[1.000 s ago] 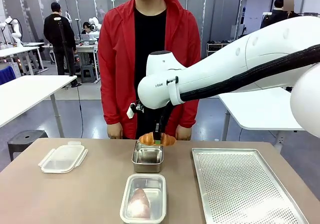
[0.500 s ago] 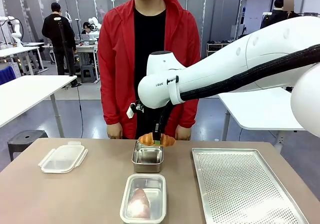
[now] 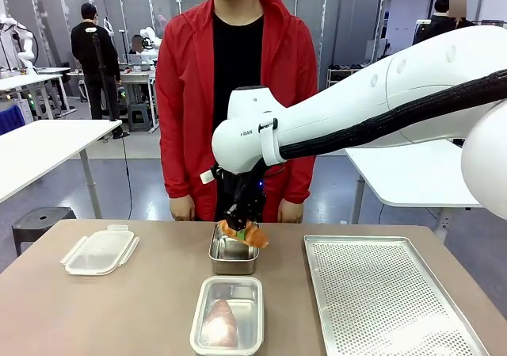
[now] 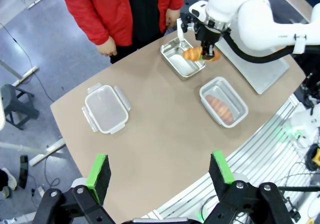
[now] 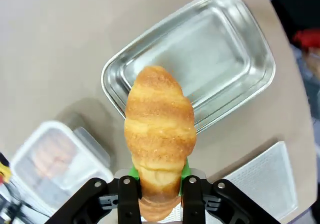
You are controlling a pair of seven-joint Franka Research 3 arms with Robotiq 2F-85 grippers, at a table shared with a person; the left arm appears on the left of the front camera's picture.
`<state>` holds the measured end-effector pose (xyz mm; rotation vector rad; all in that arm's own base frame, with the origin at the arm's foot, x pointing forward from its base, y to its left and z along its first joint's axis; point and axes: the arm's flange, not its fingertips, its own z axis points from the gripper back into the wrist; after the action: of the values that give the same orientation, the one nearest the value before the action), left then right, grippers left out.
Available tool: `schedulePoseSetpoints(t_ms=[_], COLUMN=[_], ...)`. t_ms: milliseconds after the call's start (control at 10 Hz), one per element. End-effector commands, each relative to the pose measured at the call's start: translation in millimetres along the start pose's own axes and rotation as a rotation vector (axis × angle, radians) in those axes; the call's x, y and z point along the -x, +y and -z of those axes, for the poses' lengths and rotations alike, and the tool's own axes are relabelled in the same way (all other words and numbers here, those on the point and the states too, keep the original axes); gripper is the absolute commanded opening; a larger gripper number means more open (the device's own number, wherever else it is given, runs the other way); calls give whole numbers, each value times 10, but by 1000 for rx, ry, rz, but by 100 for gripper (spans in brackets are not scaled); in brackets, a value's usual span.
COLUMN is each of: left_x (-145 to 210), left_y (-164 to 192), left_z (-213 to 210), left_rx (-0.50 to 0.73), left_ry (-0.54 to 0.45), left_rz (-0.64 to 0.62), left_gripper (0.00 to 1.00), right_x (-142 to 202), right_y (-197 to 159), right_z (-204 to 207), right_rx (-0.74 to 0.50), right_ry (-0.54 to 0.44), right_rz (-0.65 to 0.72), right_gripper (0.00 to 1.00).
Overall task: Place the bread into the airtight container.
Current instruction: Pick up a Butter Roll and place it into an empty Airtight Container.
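Note:
A golden croissant-shaped bread (image 3: 247,233) hangs just above the steel pan (image 3: 234,254), with my right gripper (image 3: 240,229) shut on it. In the right wrist view the bread (image 5: 160,129) stands between the green pads (image 5: 134,172), over the pan's (image 5: 210,59) near rim. The clear airtight container (image 3: 227,315) lies nearer the front edge and holds a pinkish-brown loaf (image 3: 222,323); it also shows as the container (image 5: 55,164) and the container (image 4: 223,102). My left gripper (image 4: 160,169) hovers open and empty high over the table.
The container's clear lid (image 3: 100,250) lies at the table's left. A perforated metal tray (image 3: 388,292) covers the right side. A person in a red jacket (image 3: 190,94) stands at the far edge, hands (image 3: 181,208) beside the steel pan.
My right wrist has turned and shifted slightly left, and the bread has tilted and dropped a little toward the steel pan. The person and the containers have stayed put.

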<state>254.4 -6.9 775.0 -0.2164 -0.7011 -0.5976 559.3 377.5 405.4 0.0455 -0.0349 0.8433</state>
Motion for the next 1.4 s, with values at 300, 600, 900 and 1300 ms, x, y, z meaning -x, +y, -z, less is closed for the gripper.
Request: schedulePoseSetpoints(t_ms=[300, 600, 900, 1300], left_x=[0, 0, 0, 0], left_y=[2, 2, 2, 2], left_z=[-13, -13, -13, -13], left_rx=[8, 8, 8, 8], left_ry=[-3, -3, -3, -3], left_rz=[13, 13, 13, 13], left_gripper=[100, 100, 100, 100], right_x=[-208, -341, -448, -397], right_y=[-153, -343, -397, -439], right_z=[136, 259, 493, 539], right_rx=[-18, -7, -20, -44], right_ry=[-54, -112, -138, -140], right_rz=[466, 496, 479, 474], right_gripper=[30, 30, 30, 74])
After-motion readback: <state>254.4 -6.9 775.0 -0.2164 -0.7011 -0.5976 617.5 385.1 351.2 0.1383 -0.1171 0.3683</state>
